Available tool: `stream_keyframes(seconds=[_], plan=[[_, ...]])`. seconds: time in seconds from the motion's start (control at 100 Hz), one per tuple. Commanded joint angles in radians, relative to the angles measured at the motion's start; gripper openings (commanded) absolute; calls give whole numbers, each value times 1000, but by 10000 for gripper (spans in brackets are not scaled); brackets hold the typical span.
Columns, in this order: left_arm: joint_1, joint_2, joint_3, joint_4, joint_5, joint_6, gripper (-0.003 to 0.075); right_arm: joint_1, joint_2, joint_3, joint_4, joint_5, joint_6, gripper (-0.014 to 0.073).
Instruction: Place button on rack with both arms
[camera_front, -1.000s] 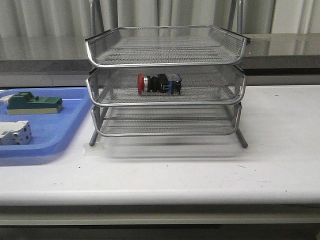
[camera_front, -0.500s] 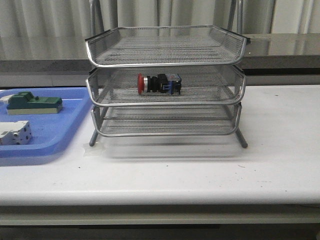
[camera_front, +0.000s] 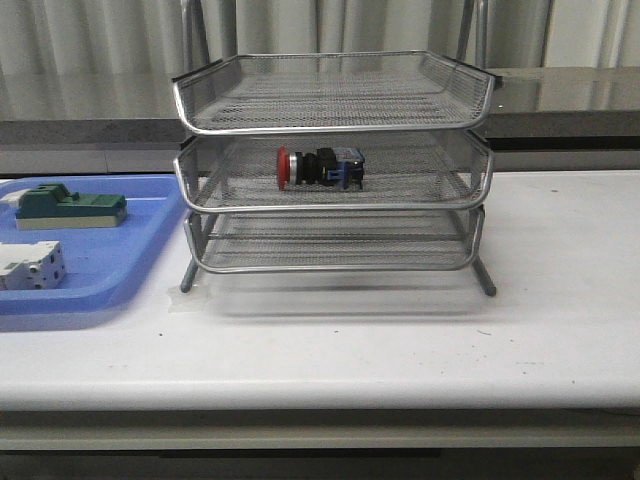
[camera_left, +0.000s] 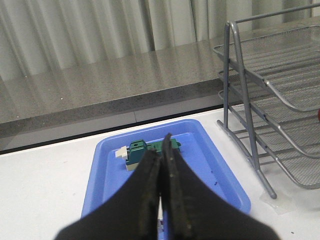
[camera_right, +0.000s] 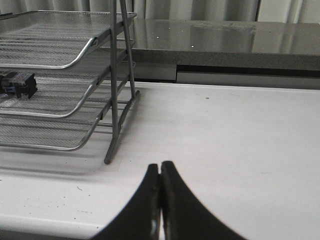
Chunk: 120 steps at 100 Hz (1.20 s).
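Note:
The button, with red cap, black body and blue rear block, lies on its side on the middle tier of the silver wire-mesh rack. Its black rear end shows in the right wrist view. No arm shows in the front view. My left gripper is shut and empty, held over the blue tray to the left of the rack. My right gripper is shut and empty above the white table, to the right of the rack.
A flat blue plastic tray stands left of the rack and holds a green-and-cream block and a white breaker-like block. The tray and green block also show in the left wrist view. A grey ledge runs behind the table.

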<state>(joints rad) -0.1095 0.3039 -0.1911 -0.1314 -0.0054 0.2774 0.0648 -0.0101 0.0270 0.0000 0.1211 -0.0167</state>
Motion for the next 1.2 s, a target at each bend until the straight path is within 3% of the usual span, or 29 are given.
stream_keyframes(seconds=[0.0,0.21,0.51,1.19], plan=[[3,-22,-11,74,-79,-99,-20,-4,-18,-17,0,-85,0,-60],[5,-162,74,217,-65,-292,-20,-4,-18,-17,0,-85,0,-60],[5,-342,184,223,-54,-313,-20,-4,-18,-17,0,-85,0,-60],[37,-342,235,223,-79,-317,-20,-4,-18,-17,0,-85,0,-60]])
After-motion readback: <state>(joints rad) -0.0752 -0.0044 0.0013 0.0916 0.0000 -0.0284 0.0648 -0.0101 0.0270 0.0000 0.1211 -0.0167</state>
